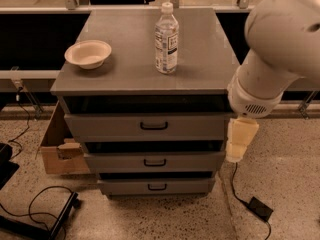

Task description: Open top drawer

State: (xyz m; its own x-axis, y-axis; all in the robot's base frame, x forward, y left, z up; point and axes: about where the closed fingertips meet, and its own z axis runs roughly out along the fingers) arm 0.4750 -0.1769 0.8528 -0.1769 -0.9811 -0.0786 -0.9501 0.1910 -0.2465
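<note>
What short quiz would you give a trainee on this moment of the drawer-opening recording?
1. True or false: the gripper is on the handle of the top drawer.
2. What stands on the cabinet top to the right of the bowl? A) a mug B) a water bottle C) a can
3. Fill in: the cabinet has ___ drawers, each with a black handle.

Key: 1. False; the gripper hangs by the cabinet's right side, away from the handle. 2. B. 3. Three.
</note>
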